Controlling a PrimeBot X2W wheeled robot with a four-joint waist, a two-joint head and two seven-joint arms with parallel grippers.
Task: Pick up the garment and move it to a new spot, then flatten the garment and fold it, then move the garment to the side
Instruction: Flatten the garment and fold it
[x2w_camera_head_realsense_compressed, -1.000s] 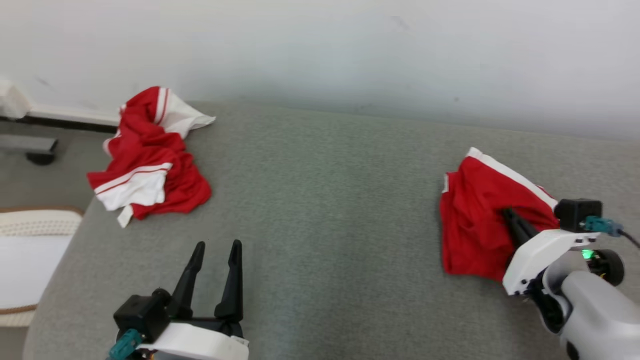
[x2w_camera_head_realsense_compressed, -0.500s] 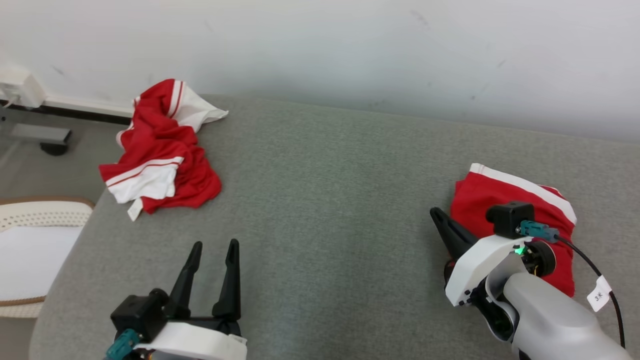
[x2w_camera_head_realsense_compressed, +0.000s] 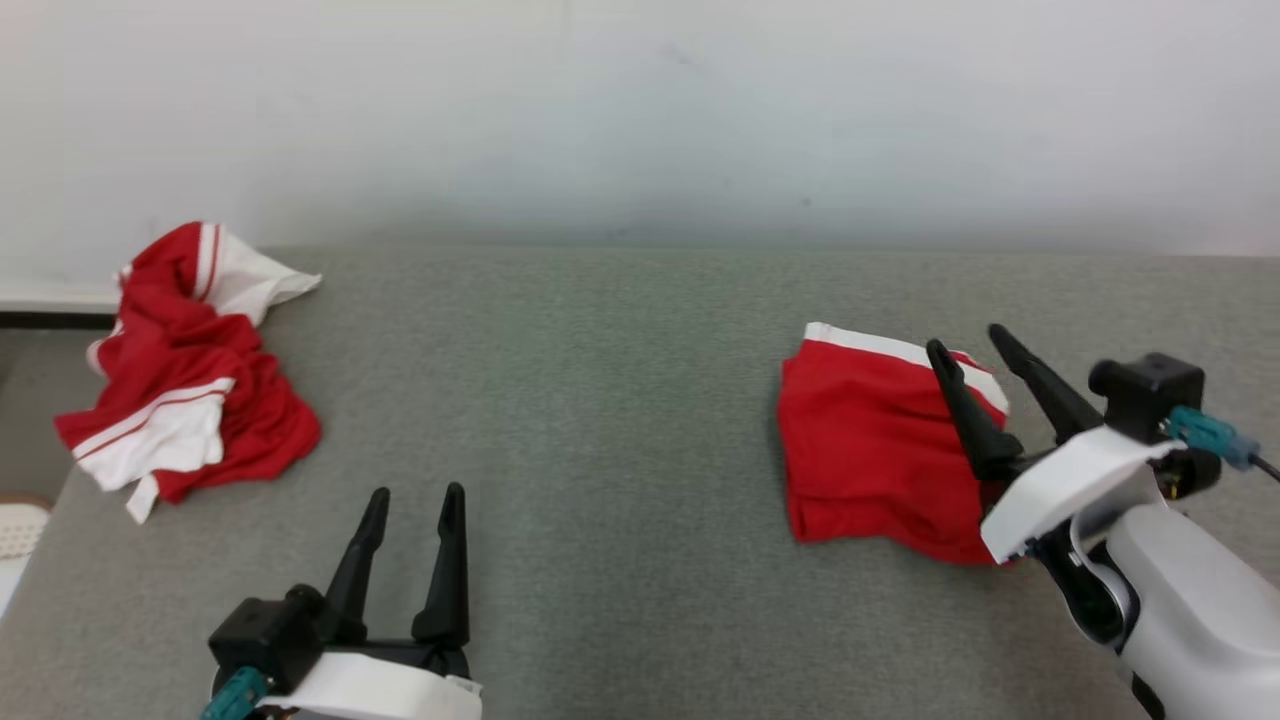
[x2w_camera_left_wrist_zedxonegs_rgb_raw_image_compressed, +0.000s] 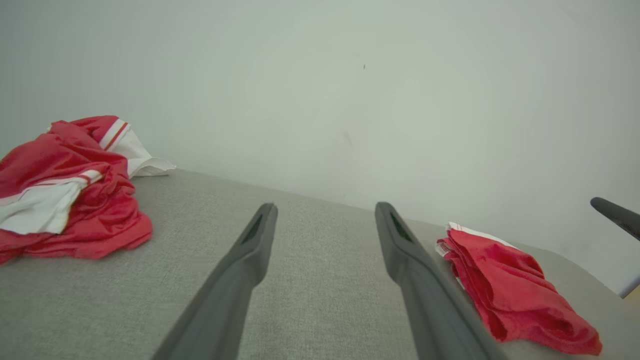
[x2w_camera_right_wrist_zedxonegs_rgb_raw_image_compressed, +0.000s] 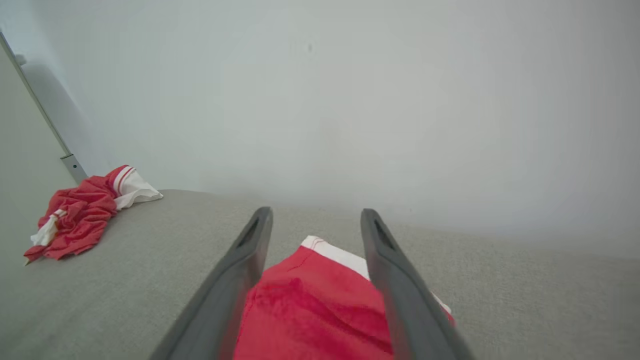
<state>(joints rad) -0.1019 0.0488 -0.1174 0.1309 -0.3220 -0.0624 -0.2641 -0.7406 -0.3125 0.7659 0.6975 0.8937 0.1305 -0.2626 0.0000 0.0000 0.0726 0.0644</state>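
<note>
The garment (x2w_camera_head_realsense_compressed: 870, 450) is red with a white band, folded into a compact rectangle on the right of the grey table (x2w_camera_head_realsense_compressed: 600, 400). My right gripper (x2w_camera_head_realsense_compressed: 965, 338) hovers over its right edge, open, with nothing between its fingers. In the right wrist view the garment (x2w_camera_right_wrist_zedxonegs_rgb_raw_image_compressed: 310, 310) lies under and between the spread fingers of that gripper (x2w_camera_right_wrist_zedxonegs_rgb_raw_image_compressed: 316, 210). My left gripper (x2w_camera_head_realsense_compressed: 416, 490) stands open near the front left, holding nothing. The left wrist view has the left gripper (x2w_camera_left_wrist_zedxonegs_rgb_raw_image_compressed: 326, 205) open, with the folded garment (x2w_camera_left_wrist_zedxonegs_rgb_raw_image_compressed: 505, 280) off to its right.
A second red and white garment (x2w_camera_head_realsense_compressed: 185, 400) lies crumpled at the table's far left, near the edge. A pale wall runs behind the table. A white object (x2w_camera_head_realsense_compressed: 15, 520) sits beyond the left edge. One finger of the right gripper (x2w_camera_left_wrist_zedxonegs_rgb_raw_image_compressed: 615, 215) pokes into the left wrist view.
My right gripper has opened and let go of the folded garment, which now lies flat. The head camera has shifted, so the whole picture moved. The left gripper stays open.
</note>
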